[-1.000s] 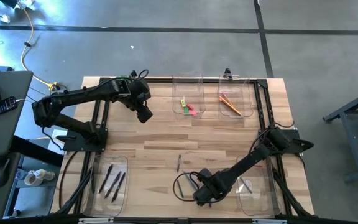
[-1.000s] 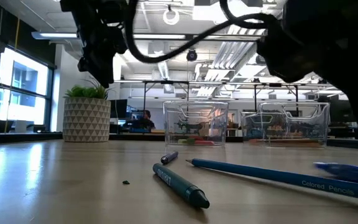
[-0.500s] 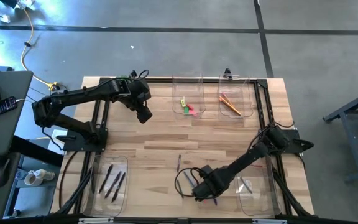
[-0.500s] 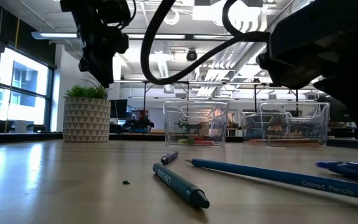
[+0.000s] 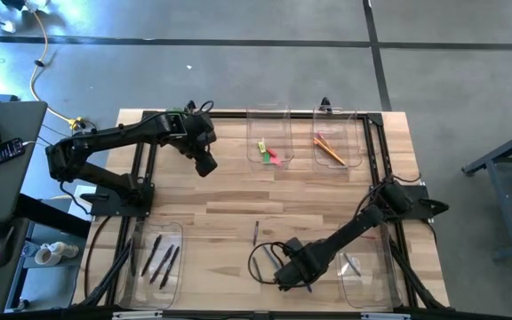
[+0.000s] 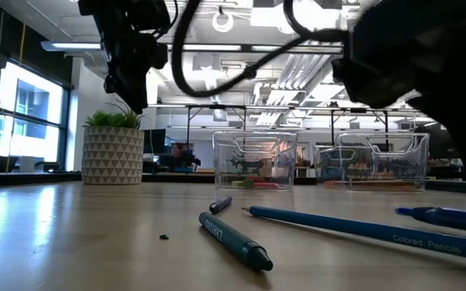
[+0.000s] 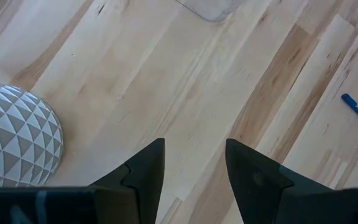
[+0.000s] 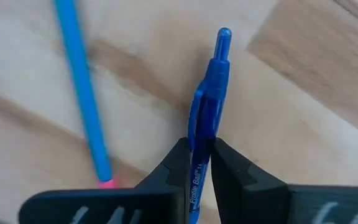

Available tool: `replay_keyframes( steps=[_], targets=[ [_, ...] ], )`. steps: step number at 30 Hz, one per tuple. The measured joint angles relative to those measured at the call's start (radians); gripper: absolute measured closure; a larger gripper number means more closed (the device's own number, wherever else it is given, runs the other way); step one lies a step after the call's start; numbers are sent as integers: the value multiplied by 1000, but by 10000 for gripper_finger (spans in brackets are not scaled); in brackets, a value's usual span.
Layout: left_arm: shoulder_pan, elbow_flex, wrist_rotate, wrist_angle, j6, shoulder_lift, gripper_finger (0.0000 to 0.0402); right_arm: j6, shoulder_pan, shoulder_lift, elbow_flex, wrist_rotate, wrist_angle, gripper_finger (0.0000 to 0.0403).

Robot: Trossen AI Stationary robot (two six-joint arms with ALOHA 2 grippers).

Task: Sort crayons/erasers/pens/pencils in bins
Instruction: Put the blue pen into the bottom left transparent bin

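The right gripper (image 8: 197, 167), low in the middle of the high view, is squeezed tight on a blue pen (image 8: 207, 118). A blue colored pencil (image 8: 82, 93) lies on the table (image 5: 229, 191) beside it. The left gripper (image 7: 194, 163) hangs with fingers apart at the upper left.

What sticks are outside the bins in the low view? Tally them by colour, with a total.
Blue: 2, coloured pencil and pen
Dark teal: 1, thick stick
Dark: 1, short stick
Total: 4
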Motion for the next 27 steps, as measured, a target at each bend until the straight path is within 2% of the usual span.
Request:
replay_keyframes(
  steps=[6, 11, 18, 27],
  targets=[
    [0, 0, 0, 0, 52, 0, 243, -10, 0, 0, 45, 13, -23, 377],
    [0, 0, 17, 0, 79, 0, 243, -33, -1, 0, 115, 70, -110, 377],
    [-13, 0, 217, 54, 210, 0, 243, -56, -14, -3, 246, 179, -294, 377],
    [-92, 0, 363, 196, 283, 0, 243, -145, -65, -4, 391, 342, -413, 377]
  ],
)
